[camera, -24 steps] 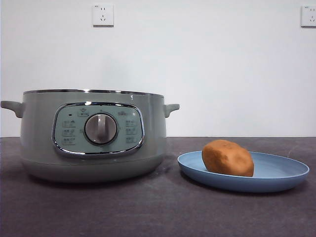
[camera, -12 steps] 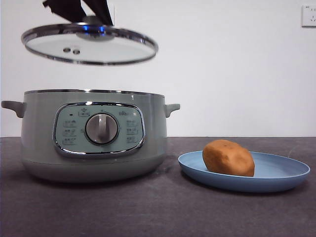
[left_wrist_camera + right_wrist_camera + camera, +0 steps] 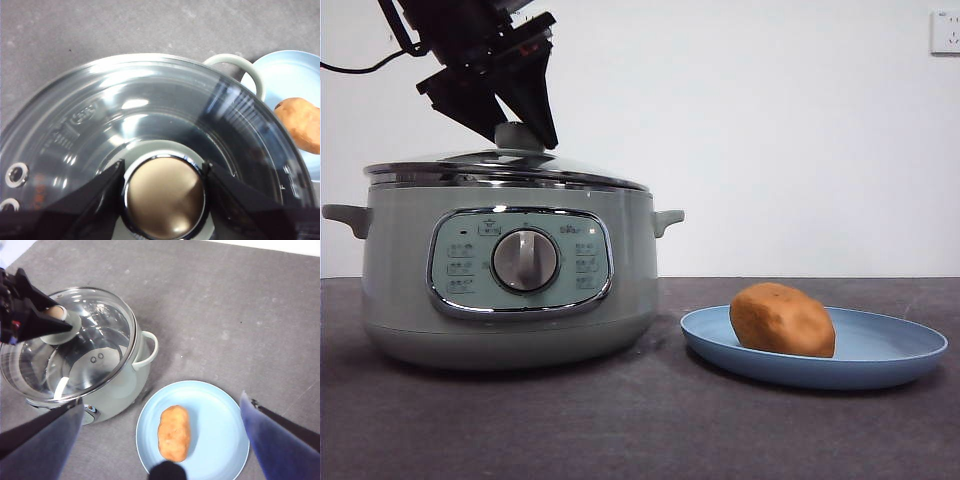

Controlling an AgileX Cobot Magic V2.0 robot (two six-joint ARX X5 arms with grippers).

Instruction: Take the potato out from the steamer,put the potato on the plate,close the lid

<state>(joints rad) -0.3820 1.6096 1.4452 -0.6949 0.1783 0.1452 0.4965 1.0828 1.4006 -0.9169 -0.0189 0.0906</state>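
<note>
Large round sage-green electric steamer point(image 3: 510, 280) with chrome-framed control panel and central dial, standing on the dark grey tabletop point(image 3: 640, 430). Round glass lid point(image 3: 505, 168) with shiny steel rim, resting on the steamer's top rim, slightly tilted in the front view; whether it sits fully seated all round cannot be told. Pale green lid knob point(image 3: 164, 196), clamped from both sides by the black jaws of the left pincer point(image 3: 523, 135), which comes down from the upper left of the front view. Wide, shallow, light-blue round plate point(image 3: 890, 350), on the tabletop just beside the steamer, near its side handle point(image 3: 147, 350) and not touching the body. Oval orange-brown potato point(image 3: 782, 320), lying on the plate, off-centre toward the steamer side. Right pincer point(image 3: 160, 440), held high above the plate and potato, jaws spread wide apart and holding nothing.
</note>
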